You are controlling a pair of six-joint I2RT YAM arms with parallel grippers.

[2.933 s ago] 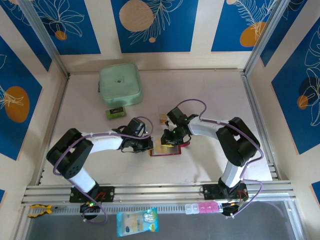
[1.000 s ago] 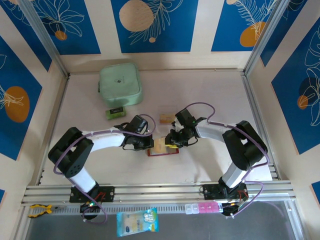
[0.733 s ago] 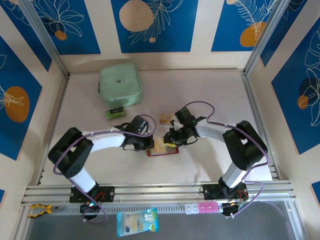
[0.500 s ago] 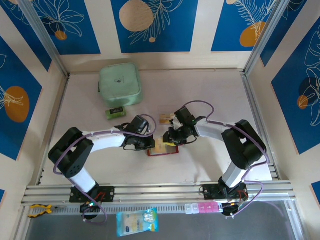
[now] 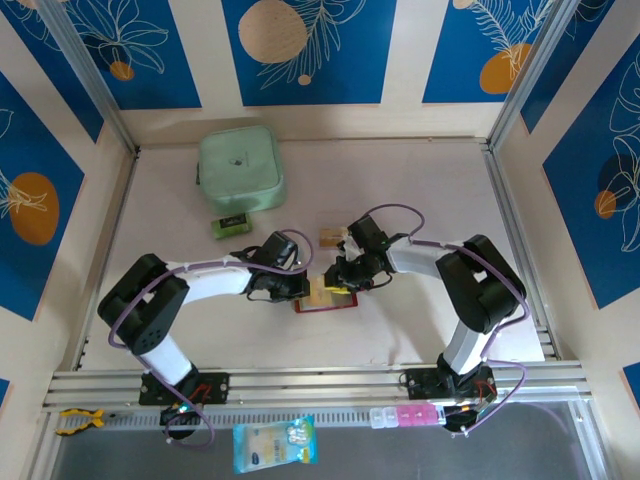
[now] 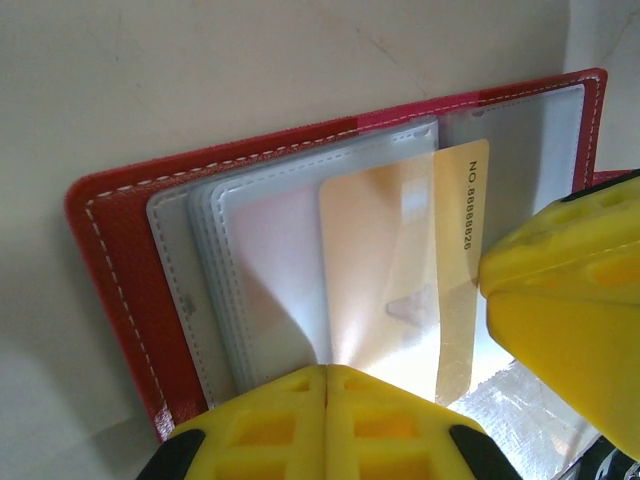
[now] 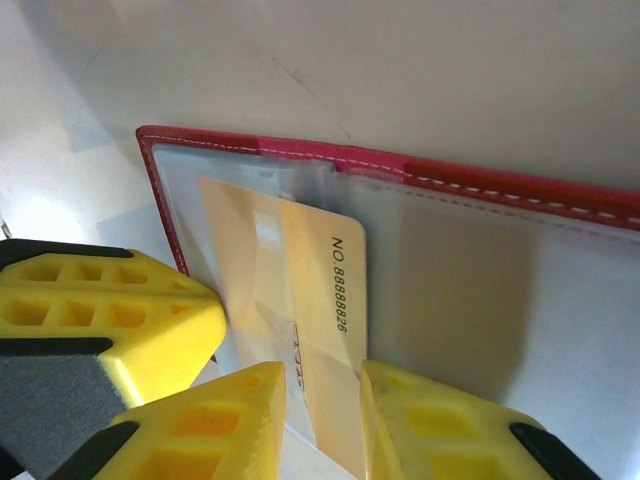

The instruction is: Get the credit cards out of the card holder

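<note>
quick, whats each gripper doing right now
Left gripper: closed, most likely pinching the card holder.
Right gripper: slightly open over the gold card, not pinching it.

I count two cards, a gold card [image 6: 400,290] and a loose card [image 5: 329,237]; one holder [image 5: 335,306]; one green case [image 5: 240,168]; one block [image 5: 231,226]; one packet [image 5: 274,444]; my two claws, left claw [image 5: 300,290] and right claw [image 5: 340,283].

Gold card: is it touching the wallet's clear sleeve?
Touching. Left wrist view: tan-gold credit card partly tucked inside the dark-red card holder's clear plastic sleeve.
</note>
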